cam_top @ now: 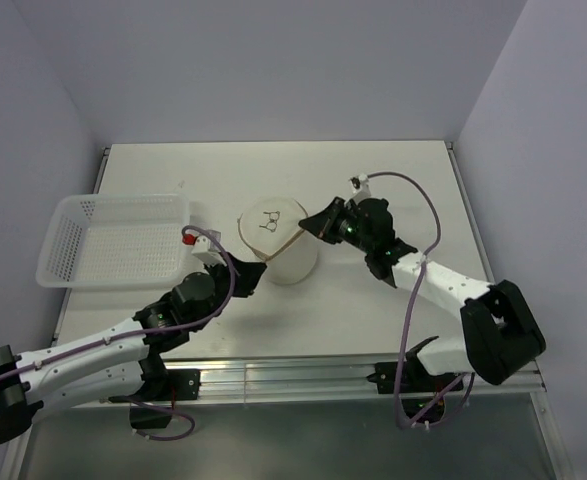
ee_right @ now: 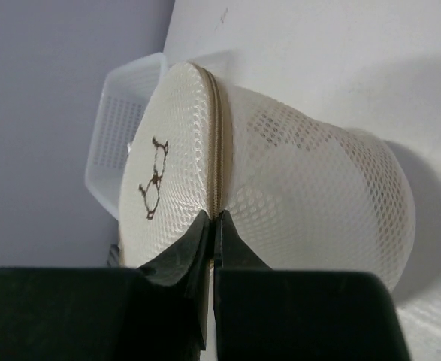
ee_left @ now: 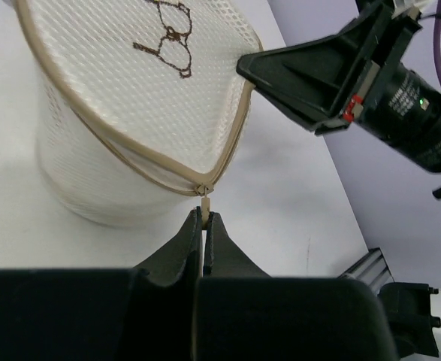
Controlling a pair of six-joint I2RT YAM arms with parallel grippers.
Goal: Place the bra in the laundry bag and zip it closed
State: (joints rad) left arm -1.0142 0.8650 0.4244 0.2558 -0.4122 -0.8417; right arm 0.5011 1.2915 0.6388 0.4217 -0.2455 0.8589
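Left wrist view – left gripper pinches zipper pull on laundry bag near side; right gripper clamps rim further round – zip runs between.

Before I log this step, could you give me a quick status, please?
Left gripper shut on zipper pull. Right gripper shut on laundry bag rim. Bra not visible. Plastic basket off to the side, nothing blocking.

1 laundry bag, 1 white basket, 1 table. Grippers: 2 total, i.e. left gripper & right gripper.
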